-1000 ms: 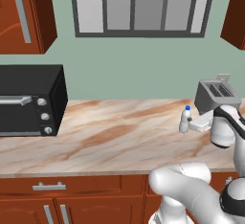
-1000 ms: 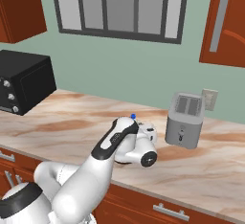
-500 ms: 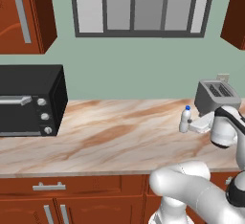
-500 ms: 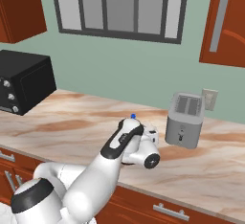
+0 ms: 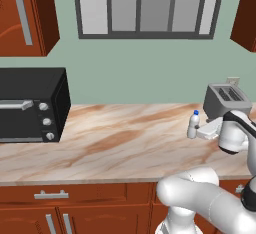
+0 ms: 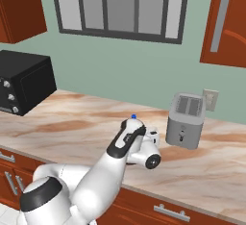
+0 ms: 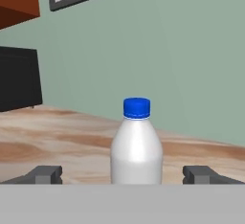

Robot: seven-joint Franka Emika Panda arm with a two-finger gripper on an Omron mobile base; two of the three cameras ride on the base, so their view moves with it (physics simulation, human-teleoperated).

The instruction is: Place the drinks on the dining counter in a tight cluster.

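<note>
Hand [image 7: 124,175] spread wide, level, fingertips [image 7: 45,174] either side of the small white bottle [image 7: 137,144], not touching it. Step in hand looks like the grasp: push forward until the bottle body sits between the fingers, keep it centred, close low on the fat part rather than the blue cap, and go gently, since a light upright bottle tips easily. Lift straight up before swinging off toward the dining counter.

Arm pose: forearm reaches out low over the counter [image 5: 115,143], wrist bent so the hand points horizontally at the bottle [image 5: 193,125] from the toaster side.

Bottle stands upright toward the counter's right end, closer to the back edge, just beside the silver toaster [image 5: 224,100]. Black oven [image 5: 30,105] sits at the left end, well apart.
</note>
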